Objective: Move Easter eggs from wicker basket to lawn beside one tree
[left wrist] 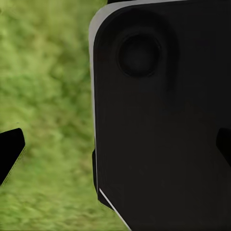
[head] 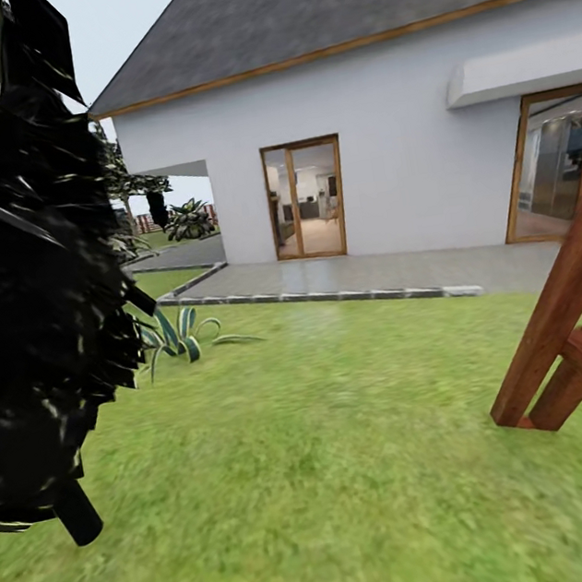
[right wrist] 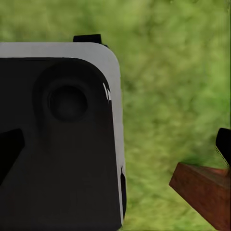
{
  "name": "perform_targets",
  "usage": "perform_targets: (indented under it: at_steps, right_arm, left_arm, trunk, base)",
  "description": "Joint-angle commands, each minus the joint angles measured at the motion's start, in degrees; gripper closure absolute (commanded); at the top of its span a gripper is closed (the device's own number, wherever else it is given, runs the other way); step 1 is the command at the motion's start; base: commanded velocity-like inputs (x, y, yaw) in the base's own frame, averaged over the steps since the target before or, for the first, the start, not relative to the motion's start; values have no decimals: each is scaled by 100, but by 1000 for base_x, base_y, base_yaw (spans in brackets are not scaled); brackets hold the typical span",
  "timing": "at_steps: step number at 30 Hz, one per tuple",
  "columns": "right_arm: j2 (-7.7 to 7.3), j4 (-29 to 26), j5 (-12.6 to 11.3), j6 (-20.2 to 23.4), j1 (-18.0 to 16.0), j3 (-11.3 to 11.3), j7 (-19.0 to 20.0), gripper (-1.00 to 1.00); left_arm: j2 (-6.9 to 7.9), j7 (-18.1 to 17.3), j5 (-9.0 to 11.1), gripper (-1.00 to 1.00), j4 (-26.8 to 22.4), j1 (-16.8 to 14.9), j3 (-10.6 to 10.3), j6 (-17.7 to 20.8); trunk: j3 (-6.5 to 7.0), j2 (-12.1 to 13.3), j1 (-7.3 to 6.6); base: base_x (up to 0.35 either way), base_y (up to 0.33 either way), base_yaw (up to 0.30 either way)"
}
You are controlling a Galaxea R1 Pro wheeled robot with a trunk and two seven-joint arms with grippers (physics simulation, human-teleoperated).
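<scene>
Grass fills the nearest ground: the lawn spreads mottled green under the head camera, with no egg or basket on it, so the eggs and basket cannot be placed from here and the robot appears to be travelling between spots. In the left wrist view a large dark panel with a pale rim, apparently part of the robot's own body, sits close before the lens, with grass beside it; the dark tips at the two edges of that view are the left gripper, and they stand wide apart with nothing between them. The right wrist view is similar: the right gripper shows dark tips at both edges, spread and holding nothing, past another dark panel, with a reddish-brown wooden beam on the grass nearby. Both arms seem tucked low beside the body, likely for driving. In the head view, close at the left, stands a dark narrow cypress, a tree suited to the task. At the right, slanted red-brown timber legs meet the grass. Further off, a spiky striped plant grows near a stone-edged patio. Beyond it rises a white house with wood-framed glass doors and a grey roof.
</scene>
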Motion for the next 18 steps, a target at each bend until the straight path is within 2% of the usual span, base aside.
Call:
perform_targets:
  at_steps: [1, 18]
  right_arm:
    - [-1, 12, -28, -5, -7, -1, 6, -100]
    - [0, 12, -21, -5, -7, -1, -9, -100]
  left_arm:
    - [1, -3, -2, -100, -4, 0, 0, 2]
    - [1, -3, -2, -100, -4, 0, 0, 1]
  trunk:
    - [-5, -2, 4]
    - [-5, -2, 4]
  base:
    - [336, 0, -5]
    - [336, 0, 0]
